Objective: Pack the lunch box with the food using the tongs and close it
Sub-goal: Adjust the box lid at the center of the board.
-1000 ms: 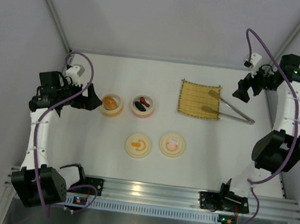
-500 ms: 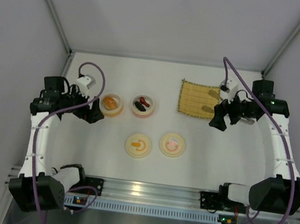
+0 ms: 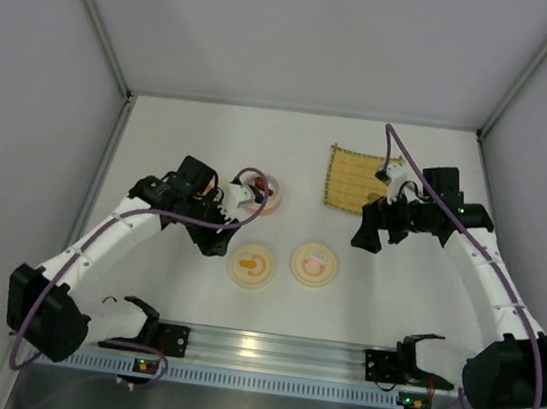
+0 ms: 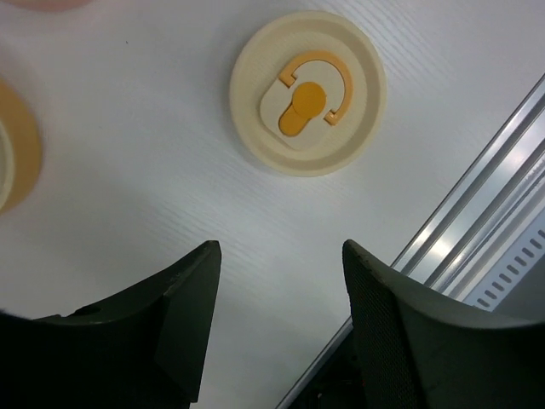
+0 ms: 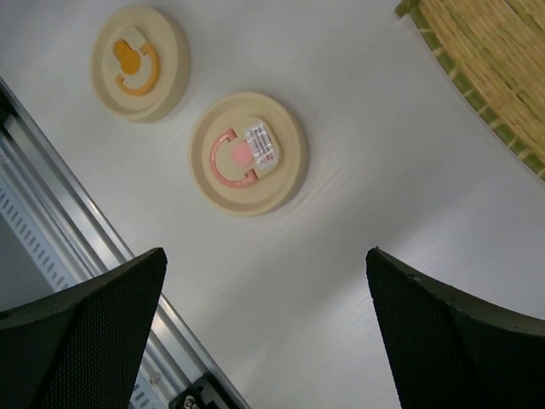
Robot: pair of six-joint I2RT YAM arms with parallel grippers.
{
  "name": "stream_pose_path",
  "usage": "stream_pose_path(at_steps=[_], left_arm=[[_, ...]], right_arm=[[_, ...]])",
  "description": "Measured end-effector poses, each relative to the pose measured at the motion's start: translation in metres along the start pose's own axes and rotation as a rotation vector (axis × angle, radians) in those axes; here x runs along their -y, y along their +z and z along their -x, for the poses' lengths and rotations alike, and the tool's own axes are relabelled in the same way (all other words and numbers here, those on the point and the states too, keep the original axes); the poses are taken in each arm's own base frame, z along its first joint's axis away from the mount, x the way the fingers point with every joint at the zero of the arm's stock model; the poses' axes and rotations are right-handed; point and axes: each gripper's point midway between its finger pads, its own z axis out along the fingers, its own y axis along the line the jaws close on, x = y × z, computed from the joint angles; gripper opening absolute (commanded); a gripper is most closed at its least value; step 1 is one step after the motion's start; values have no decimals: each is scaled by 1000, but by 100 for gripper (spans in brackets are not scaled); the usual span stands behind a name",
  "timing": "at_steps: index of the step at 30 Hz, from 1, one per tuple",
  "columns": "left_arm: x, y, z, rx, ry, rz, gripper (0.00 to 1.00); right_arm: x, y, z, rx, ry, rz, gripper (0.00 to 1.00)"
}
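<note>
Item 1, L gripper (image 4: 279, 254): fingers part-open, nothing betw. them. Over bare table (image 3: 193, 123), just left of orange-mark lid (image 4: 307, 105), near side of orange bowl (image 4: 17, 145).
Item 2, R gripper (image 5: 264, 260): fingers wide apart, empty. Just near of bamboo mat (image 5: 485, 60), right and far of pink-mark lid (image 5: 248, 153).
Item 3, pink-rim bowl (image 3: 271, 192): centre, far of lids, part-covered by L arm.
Item 4, food: some red in pink-rim bowl, rest can't make out, orange bowl mostly covered.
Item 5, tongs: hidden by R arm, posn can't tell.
</note>
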Motion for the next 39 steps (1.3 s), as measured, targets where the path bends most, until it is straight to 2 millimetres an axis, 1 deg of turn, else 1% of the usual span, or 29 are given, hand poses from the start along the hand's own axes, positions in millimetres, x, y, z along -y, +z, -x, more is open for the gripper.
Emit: stream_pose_path(at_steps=[1,5,9,11,14,16,17,18,21,23,25,27,30,33,35,36,39], left_arm=[[-1,7,-4,-36,-16,-5,61],[-2,31,-18,-147,-106,-35,52],[-2,51,-30,-234,-207,-62,51],[-2,59,-33,-259,-255,-67,51],[-4,69,-35,-282,-318,-55,46],[-6,75,-39,-308,-358,-44,46],[-7,78,-40,-318,-377,-36,46],[-9,81,-42,-328,-402,-24,45],[-14,91,-46,-356,-468,13,41],[-18,96,-49,-369,-499,41,41],[-21,99,-49,-369,-526,62,41],[-23,102,-48,-363,-547,75,41],[-23,106,-47,-357,-570,81,39],[-23,110,-45,-352,-583,82,35],[-22,114,-46,-359,-591,78,32],[-22,117,-48,-368,-596,76,26],[-17,122,-49,-388,-625,50,16]], right_arm=[[-3,2,2,6,3,9,99],[-32,29,13,51,66,92,99],[-62,57,11,62,181,178,98],[-74,71,13,57,240,216,98],[-81,92,19,46,320,244,98],[-84,106,22,39,372,260,97],[-87,112,23,37,396,270,94],[-89,118,25,43,410,280,88],[-102,134,22,38,447,319,84],[-112,144,19,27,460,345,81],[-120,155,17,13,474,363,76],[-124,163,15,6,486,369,68],[-124,170,8,-10,521,350,60],[-123,175,7,-6,541,313,59],[-126,177,5,-8,541,301,59],[-129,179,3,-14,541,297,58],[-136,187,-5,-46,546,292,57]])
